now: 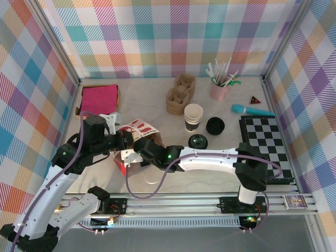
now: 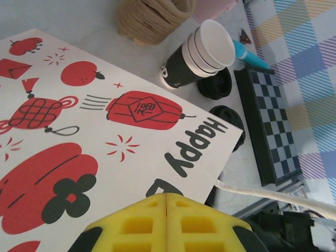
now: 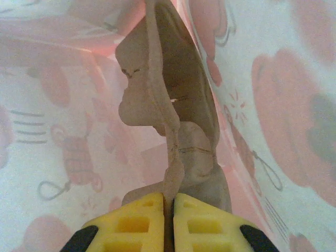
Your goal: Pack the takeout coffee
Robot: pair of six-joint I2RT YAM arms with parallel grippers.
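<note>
Coffee cup outside bag

Top: takeout coffee (image 1: 193, 116), white above a dark band, mouth open, stands mid-table near loose black lids (image 1: 215, 126).
Left wrist: left gripper (image 2: 166, 196) pinched tight on paper bag (image 2: 105, 157) edge.
Right wrist: right gripper (image 3: 169, 198) clamped on brown pulp sheet (image 3: 157, 94) inside bag.

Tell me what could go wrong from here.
1. The right gripper pinches only a thin edge of the pulp carrier inside the paper bag; it could slip or tear.
2. The left gripper holds just the bag's edge, so the bag may pull loose.
3. The cup stack stands lidless near the right arm; a swing could topple it.
</note>
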